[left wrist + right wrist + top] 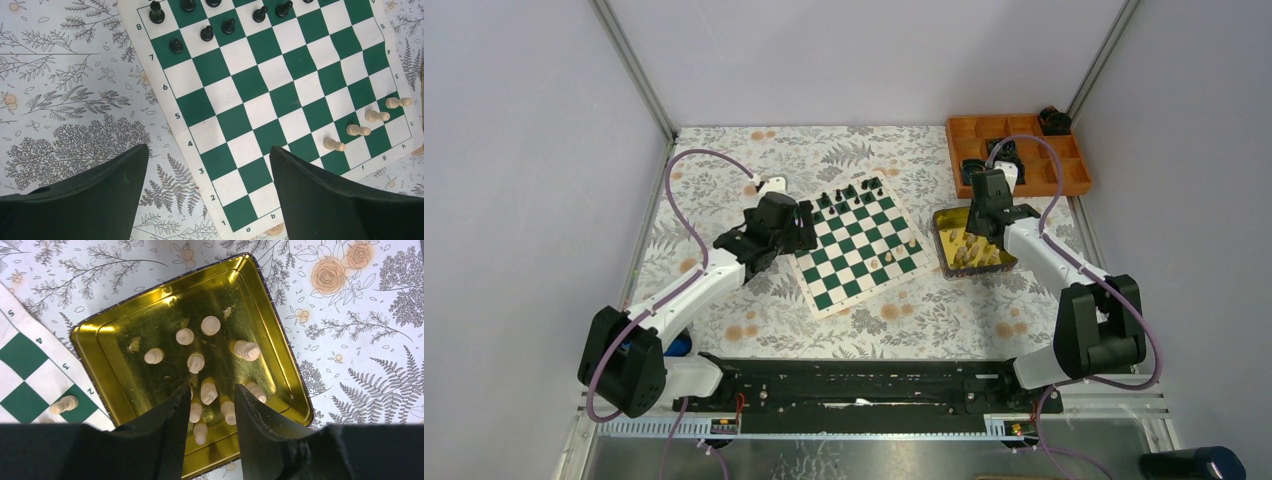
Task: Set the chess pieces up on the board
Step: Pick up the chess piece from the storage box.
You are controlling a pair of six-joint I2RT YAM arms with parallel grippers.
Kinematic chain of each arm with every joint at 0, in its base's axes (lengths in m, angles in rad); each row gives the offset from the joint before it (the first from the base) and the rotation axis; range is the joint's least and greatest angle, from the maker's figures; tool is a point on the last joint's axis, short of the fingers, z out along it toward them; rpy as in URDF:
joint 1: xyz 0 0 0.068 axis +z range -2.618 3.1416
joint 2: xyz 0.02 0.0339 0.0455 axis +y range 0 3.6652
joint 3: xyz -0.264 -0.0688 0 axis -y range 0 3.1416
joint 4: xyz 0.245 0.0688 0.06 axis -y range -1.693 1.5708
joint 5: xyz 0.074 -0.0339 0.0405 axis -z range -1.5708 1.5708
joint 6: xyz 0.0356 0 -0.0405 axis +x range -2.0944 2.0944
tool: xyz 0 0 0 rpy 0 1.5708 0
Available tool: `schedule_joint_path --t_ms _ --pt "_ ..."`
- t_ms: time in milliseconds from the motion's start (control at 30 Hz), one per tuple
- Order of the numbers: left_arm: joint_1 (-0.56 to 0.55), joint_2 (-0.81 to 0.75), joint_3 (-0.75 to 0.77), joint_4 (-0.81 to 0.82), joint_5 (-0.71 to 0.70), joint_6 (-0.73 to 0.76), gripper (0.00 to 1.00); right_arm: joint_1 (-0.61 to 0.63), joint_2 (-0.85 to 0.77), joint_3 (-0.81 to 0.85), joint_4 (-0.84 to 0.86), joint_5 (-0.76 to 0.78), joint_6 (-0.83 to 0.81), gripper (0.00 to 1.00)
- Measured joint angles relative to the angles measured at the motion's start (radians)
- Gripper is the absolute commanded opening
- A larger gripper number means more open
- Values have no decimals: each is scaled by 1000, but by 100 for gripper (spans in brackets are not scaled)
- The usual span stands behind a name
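The green-and-white board (856,245) lies at the table's middle. Several black pieces (849,192) stand along its far edge; in the left wrist view (206,33) they fill rows 7 and 8. Several cream pieces (358,130) stand near the h corner. My left gripper (209,150) is open and empty above the board's a-file edge (260,100), at the board's left side in the top view (802,225). My right gripper (212,387) is open above the gold tin (150,325), with loose cream pieces (196,362) below and between its fingers.
The gold tin (940,245) sits just right of the board. An orange compartment tray (1064,175) with black items stands at the back right. One cream pawn (65,404) stands on the board corner beside the tin. Grey walls enclose the table.
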State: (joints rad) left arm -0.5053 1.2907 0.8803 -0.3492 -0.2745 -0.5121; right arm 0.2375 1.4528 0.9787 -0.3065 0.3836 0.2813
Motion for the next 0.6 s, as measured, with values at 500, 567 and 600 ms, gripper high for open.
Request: schedule_joint_path --t_ms 500,567,600 --pt "0 -6 -14 8 2 18 99 -92 65 1 5 16 9 45" --pt "0 -6 -14 11 2 19 99 -100 74 1 5 16 11 45" --pt "0 -6 -14 13 2 19 99 -103 78 1 5 16 11 45"
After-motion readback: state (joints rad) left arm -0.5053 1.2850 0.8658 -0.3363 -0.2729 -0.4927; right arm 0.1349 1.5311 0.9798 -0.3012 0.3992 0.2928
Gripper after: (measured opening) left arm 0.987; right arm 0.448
